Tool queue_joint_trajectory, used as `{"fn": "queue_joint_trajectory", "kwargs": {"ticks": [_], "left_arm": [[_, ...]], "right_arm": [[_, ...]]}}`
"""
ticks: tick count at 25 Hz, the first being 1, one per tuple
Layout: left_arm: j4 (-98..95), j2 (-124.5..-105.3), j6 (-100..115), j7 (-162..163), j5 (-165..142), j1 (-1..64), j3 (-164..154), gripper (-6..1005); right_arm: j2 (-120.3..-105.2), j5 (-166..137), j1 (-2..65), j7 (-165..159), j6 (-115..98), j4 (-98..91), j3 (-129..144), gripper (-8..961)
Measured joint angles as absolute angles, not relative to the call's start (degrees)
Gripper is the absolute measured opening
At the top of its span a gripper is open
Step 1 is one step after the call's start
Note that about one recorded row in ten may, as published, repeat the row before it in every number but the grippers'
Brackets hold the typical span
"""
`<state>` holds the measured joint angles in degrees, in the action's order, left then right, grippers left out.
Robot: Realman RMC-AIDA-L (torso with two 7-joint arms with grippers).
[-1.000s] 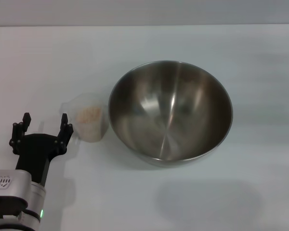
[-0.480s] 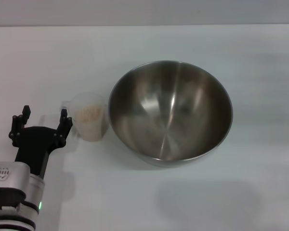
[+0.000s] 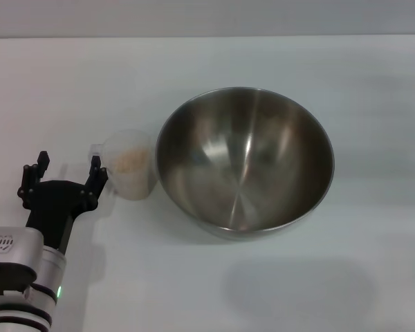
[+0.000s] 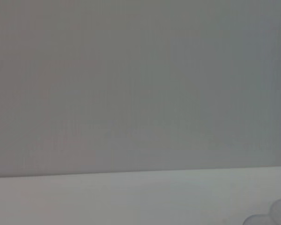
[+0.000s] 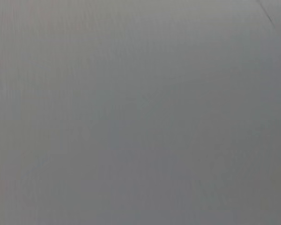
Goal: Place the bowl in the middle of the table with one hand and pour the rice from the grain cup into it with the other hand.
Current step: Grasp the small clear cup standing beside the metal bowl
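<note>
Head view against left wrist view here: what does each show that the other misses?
Only the head view shows the bowl, empty, the rice and the left gripper, open, just left of the grain cup. The left wrist view shows more of the plain grey backdrop beyond the table edge. Both share the white table; the cup appears only as a blurred sliver in the wrist view.
</note>
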<state>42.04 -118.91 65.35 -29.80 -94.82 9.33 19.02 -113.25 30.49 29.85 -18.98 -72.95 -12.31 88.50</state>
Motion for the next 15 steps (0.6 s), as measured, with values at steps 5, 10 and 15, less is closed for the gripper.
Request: {"fn": "queue_joint_trajectory", "kwargs": {"ticks": [5, 10, 15], "left_arm": [[41.22, -118.91, 65.04, -28.58, -94.81, 9.98, 19.09, 841], [40.73, -118.97, 65.03, -28.47, -94.78, 10.69, 19.16, 841], [40.20, -119.08, 64.45, -28.25, -94.75, 11.43, 19.66, 841]], "right_arm": [[-113.28, 30.49, 29.99, -18.98, -72.95, -12.31, 88.50, 490], [-113.39, 30.50, 30.10, -18.98, -72.95, -12.30, 88.50, 490], [-113.52, 30.50, 30.17, -18.98, -72.94, -12.30, 88.50, 488]]}}
